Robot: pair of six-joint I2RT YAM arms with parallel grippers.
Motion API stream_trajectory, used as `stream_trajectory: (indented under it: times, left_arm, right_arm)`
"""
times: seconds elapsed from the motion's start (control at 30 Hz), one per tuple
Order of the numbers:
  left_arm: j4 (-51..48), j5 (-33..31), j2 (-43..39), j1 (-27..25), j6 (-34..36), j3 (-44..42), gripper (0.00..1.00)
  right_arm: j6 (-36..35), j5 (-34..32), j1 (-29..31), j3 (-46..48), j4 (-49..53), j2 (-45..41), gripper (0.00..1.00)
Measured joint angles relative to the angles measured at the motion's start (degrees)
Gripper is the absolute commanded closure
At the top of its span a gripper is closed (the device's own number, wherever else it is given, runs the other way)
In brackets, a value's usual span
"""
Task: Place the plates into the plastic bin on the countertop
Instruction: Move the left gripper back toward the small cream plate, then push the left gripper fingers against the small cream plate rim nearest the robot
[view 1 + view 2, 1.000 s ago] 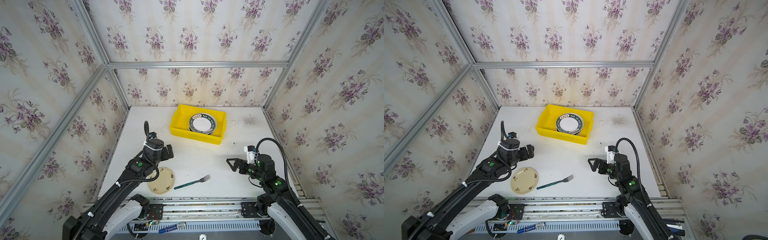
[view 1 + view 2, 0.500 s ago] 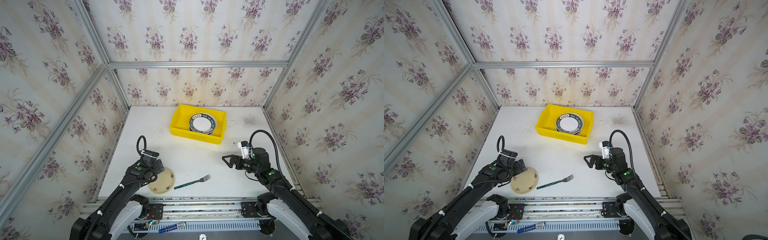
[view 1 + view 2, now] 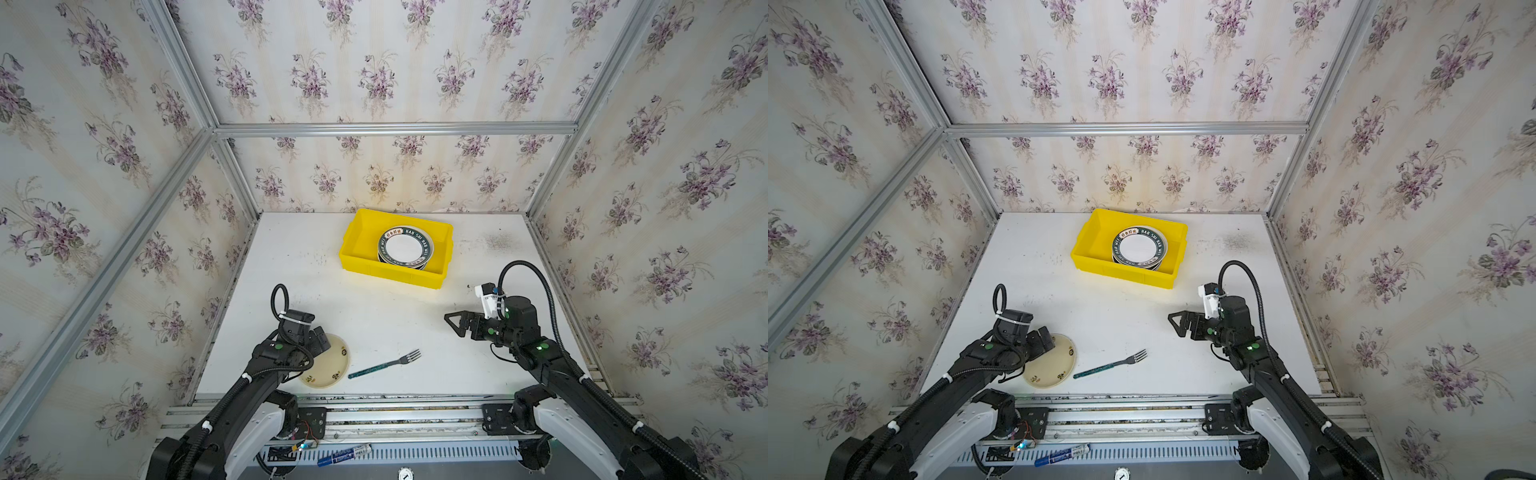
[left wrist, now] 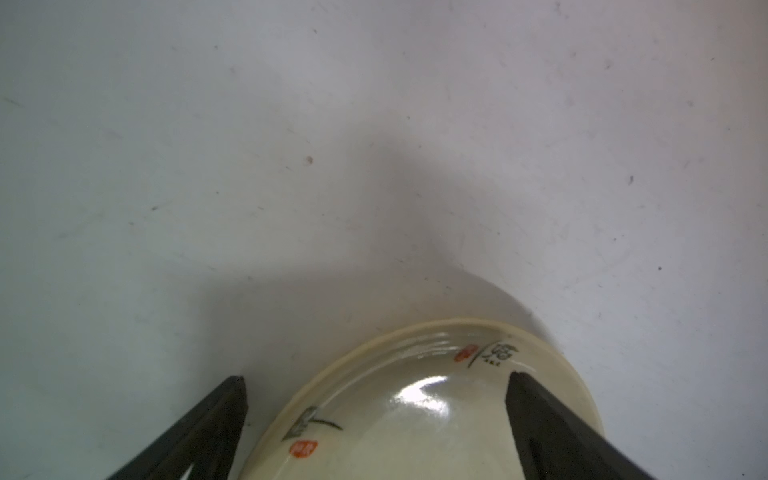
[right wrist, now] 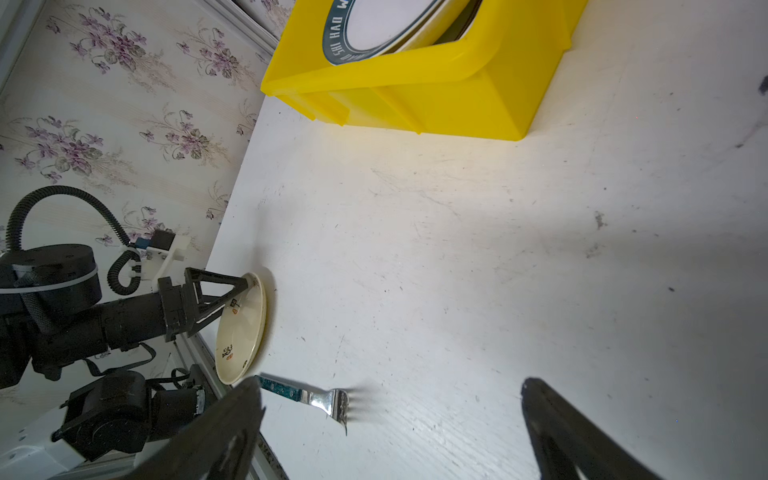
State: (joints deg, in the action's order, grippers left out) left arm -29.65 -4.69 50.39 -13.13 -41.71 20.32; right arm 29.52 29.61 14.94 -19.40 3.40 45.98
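A cream plate with small motifs lies flat near the front left of the white countertop. My left gripper is open and straddles the cream plate's far rim, one finger over its well and the other outside on the tabletop. The yellow plastic bin stands at the back middle and holds a stack of white plates with dark teal rims. My right gripper hovers open and empty at the right.
A teal-handled fork lies just right of the cream plate. Wallpapered walls and aluminium rails enclose the countertop on three sides, and the arm bases sit along the front rail.
My left gripper has come down from above the table to the cream plate's rim. My right gripper has shifted slightly left. Both stay open.
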Motion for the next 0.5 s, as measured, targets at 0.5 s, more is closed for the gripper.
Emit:
stream_trajectory:
  times: [0.5]
  left_arm:
    - [9.8,6.7,-0.1,0.0,0.2,-2.1,0.00]
  right_arm:
    - [1.1,-0.4,0.0,0.0,0.3,-1.8,0.01]
